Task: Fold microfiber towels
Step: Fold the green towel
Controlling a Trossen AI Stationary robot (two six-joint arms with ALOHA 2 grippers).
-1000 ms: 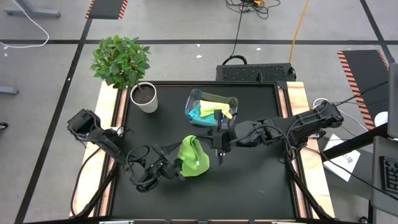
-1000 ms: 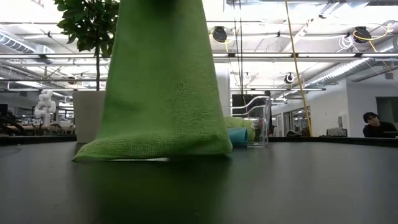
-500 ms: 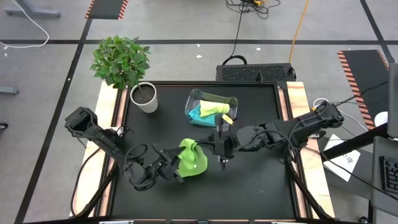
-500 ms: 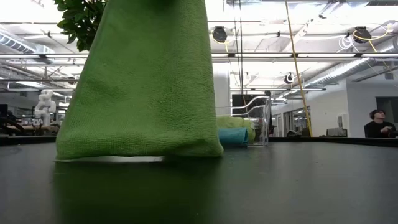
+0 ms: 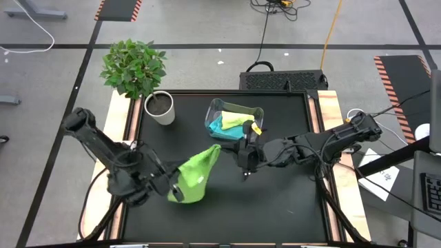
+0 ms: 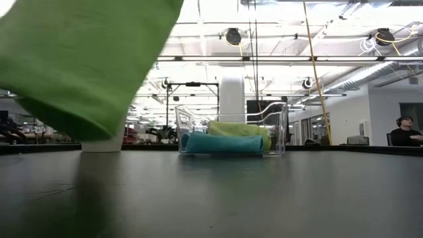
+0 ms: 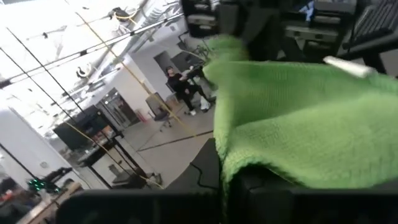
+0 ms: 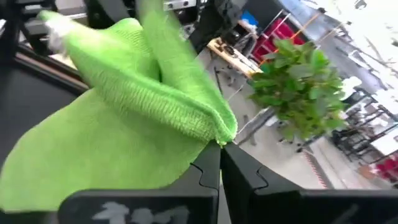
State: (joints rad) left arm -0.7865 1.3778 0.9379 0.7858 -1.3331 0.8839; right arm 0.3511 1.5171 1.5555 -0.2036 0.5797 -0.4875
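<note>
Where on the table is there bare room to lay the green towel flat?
The near right quarter of the table, below the right gripper, lies bare. A smaller patch sits between the plant pot and the bin. The centre-left is crowded: both grippers stretch the green towel, left gripper at its low corner.

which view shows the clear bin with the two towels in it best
The low view: the clear plastic bin stands unobstructed and side-on, with the turquoise towel in front of the pale yellow-green towel. The high view shows the bin from above, smaller, beside the right arm. Neither wrist view shows it; the bright green towel covers part of both.
</note>
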